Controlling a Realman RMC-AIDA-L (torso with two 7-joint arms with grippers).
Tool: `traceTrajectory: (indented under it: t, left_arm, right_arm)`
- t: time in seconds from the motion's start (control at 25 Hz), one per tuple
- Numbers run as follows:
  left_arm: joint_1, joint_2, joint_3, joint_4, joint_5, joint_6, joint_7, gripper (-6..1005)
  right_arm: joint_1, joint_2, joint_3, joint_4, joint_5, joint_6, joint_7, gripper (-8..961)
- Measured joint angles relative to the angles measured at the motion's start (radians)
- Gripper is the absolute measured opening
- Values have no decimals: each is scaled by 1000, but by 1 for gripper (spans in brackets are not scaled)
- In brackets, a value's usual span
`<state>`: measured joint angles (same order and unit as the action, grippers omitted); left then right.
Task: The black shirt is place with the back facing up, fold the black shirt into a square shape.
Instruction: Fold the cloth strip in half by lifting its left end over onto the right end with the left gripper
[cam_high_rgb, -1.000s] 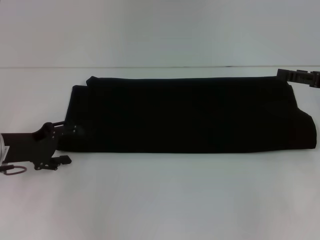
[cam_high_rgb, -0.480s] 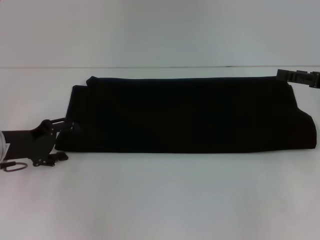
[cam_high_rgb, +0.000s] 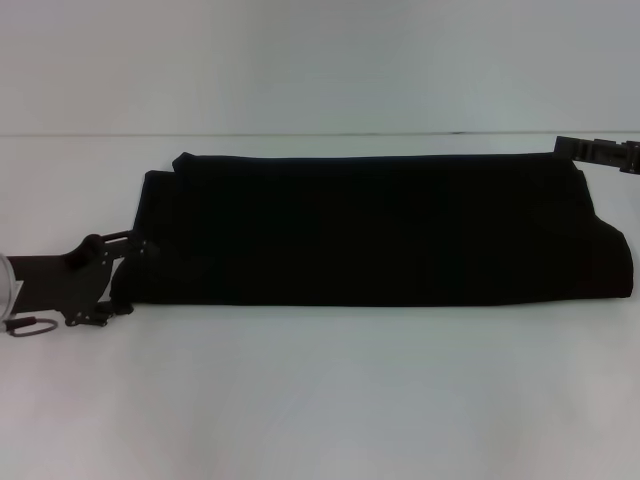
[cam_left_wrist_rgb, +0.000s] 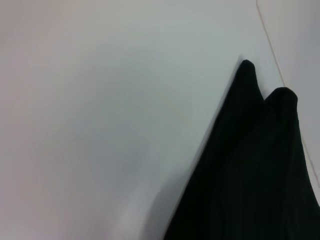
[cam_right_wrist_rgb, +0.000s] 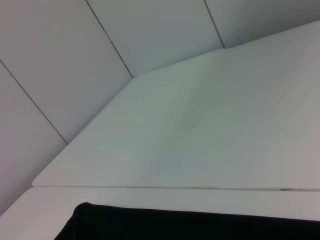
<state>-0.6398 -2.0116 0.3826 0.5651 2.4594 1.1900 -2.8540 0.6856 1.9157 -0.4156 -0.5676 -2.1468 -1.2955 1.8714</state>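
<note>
The black shirt (cam_high_rgb: 380, 230) lies on the white table (cam_high_rgb: 320, 400) as a long flat band running left to right, with no lettering showing. My left gripper (cam_high_rgb: 128, 278) is at the band's near left corner, open, one finger by the left edge and one by the front edge, holding nothing. The left wrist view shows the shirt (cam_left_wrist_rgb: 255, 170) ending in two rounded points. My right gripper (cam_high_rgb: 598, 152) sits at the shirt's far right corner, only partly in view. A strip of the shirt (cam_right_wrist_rgb: 200, 225) shows in the right wrist view.
The table's far edge (cam_high_rgb: 320, 134) meets a pale panelled wall (cam_right_wrist_rgb: 125, 30). A small ring with a cable (cam_high_rgb: 30, 327) hangs from the left arm near the left border. Bare white table lies in front of the shirt.
My left gripper has moved only a little and is still at the shirt's left end. The shirt and the right gripper have not moved.
</note>
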Motion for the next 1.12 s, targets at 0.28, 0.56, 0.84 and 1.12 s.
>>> traceTrajectory:
  t: [0.28, 0.56, 0.84, 1.12]
  left_arm:
    - [-16, 3, 12, 0, 1, -15, 2, 799]
    - [-22, 4, 26, 1, 1, -35, 12, 792]
    - [-26, 4, 37, 1, 1, -38, 18, 784]
    - [-19, 3, 27, 0, -18, -39, 59, 776]
  right_arm:
    - [0, 0, 0, 0, 1, -3, 3, 940]
    - [0, -1, 0, 0, 1, -3, 4, 941]
    - [0, -1, 0, 0, 1, -2, 3, 940]
    - [3, -3, 0, 0, 1, -3, 3, 940]
